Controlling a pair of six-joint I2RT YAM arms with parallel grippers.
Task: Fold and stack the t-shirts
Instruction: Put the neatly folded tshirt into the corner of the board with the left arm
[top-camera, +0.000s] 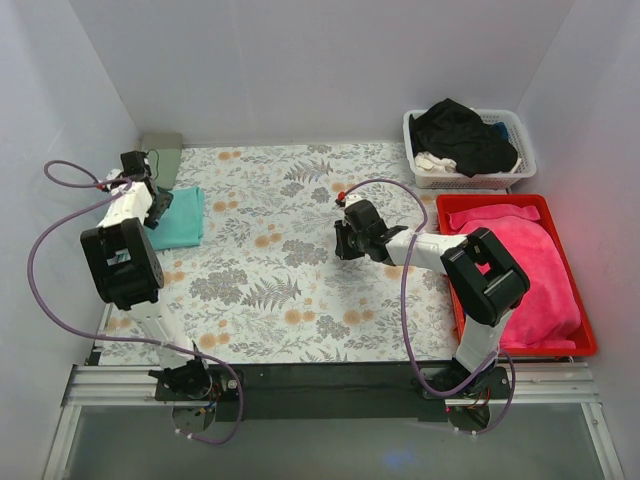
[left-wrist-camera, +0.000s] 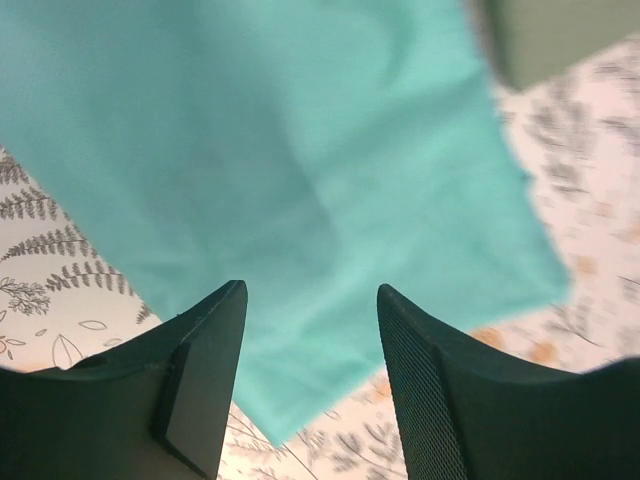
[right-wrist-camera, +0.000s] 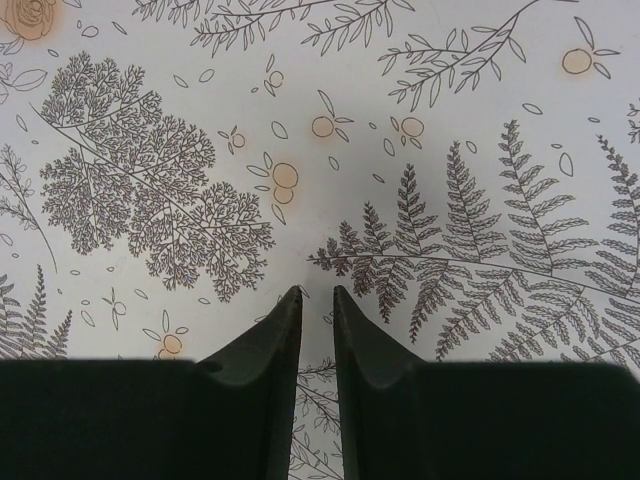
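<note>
Where the left end effector (left-wrist-camera: 310, 290) hovers, the teal t-shirt (left-wrist-camera: 280, 150) lies below.

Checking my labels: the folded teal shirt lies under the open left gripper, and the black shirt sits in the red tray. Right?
No: the top external view shows the black shirt in the white basket, not the red tray. The folded teal shirt does lie under the open left gripper.
</note>
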